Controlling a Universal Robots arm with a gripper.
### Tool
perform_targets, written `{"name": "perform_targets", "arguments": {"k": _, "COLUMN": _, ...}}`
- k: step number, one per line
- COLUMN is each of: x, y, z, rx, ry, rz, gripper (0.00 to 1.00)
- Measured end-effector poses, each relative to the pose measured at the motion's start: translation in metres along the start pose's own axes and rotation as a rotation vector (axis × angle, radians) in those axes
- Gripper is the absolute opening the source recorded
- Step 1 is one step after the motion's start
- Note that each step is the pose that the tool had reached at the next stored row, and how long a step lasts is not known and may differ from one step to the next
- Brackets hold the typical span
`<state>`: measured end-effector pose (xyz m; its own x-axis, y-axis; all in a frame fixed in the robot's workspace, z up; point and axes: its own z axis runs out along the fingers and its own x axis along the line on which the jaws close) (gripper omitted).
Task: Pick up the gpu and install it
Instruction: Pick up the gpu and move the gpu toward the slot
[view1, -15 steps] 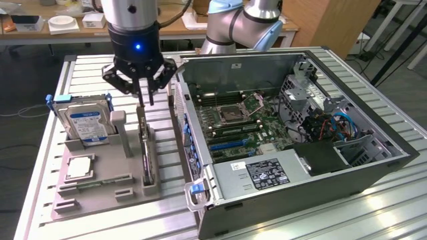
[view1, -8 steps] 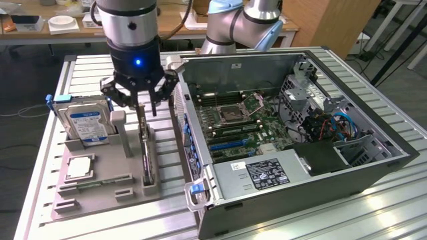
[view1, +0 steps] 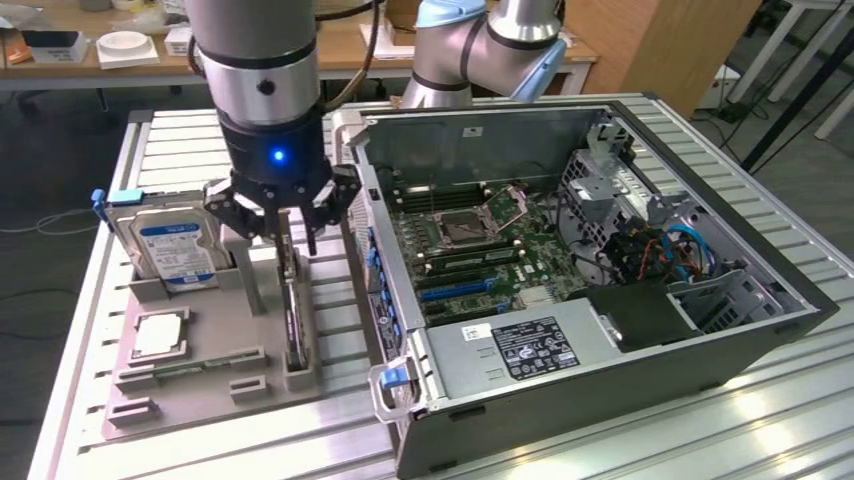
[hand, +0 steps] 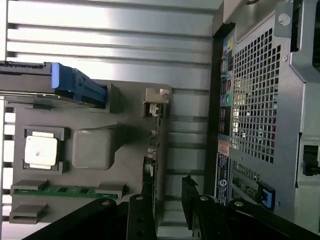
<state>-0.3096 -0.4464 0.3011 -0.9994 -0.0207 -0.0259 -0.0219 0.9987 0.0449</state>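
Note:
The gpu (view1: 295, 335) is a thin dark card standing on edge in a slot of the grey holder (view1: 214, 392). Its silver bracket is at the far end. My gripper (view1: 286, 240) hangs straight above that far end with its black fingers spread. In the wrist view the gpu (hand: 158, 145) runs edge-on between the two fingertips. One fingertip (hand: 146, 192) is close beside the board and the other (hand: 188, 192) stands clearly apart from it. The gripper (hand: 167, 200) is open and grips nothing.
The holder also carries a hard drive (view1: 174, 250) with a blue-white label, a processor (view1: 158, 335) and a memory stick (view1: 187, 365). Close on the exterior view's right lies the open computer case (view1: 747, 330) with its motherboard (view1: 467, 240). The case's rear panel (hand: 250, 100) is near the gripper.

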Motion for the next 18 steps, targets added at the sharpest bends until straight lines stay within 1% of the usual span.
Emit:
{"name": "perform_targets", "arguments": {"k": 3, "x": 0.000, "y": -0.0034, "z": 0.0049, "rx": 0.0005, "ry": -0.0001, "rz": 0.010, "gripper": 0.37}}
{"name": "perform_targets", "arguments": {"k": 7, "x": 0.004, "y": -0.0099, "z": 0.0119, "rx": 0.0003, "ry": 0.0016, "rz": 0.010, "gripper": 0.37}}
{"name": "perform_targets", "arguments": {"k": 10, "x": 0.007, "y": -0.0130, "z": 0.0169, "rx": 0.0002, "ry": 0.0061, "rz": 0.010, "gripper": 0.37}}
{"name": "perform_targets", "arguments": {"k": 13, "x": 0.009, "y": -0.0158, "z": 0.0209, "rx": 0.0005, "ry": 0.0151, "rz": 0.011, "gripper": 0.37}}
{"name": "perform_targets", "arguments": {"k": 14, "x": 0.010, "y": -0.0170, "z": 0.0224, "rx": 0.0005, "ry": 0.0170, "rz": 0.011, "gripper": 0.37}}
{"name": "perform_targets", "arguments": {"k": 18, "x": 0.013, "y": -0.0229, "z": 0.0294, "rx": 0.0005, "ry": 0.0172, "rz": 0.011, "gripper": 0.37}}
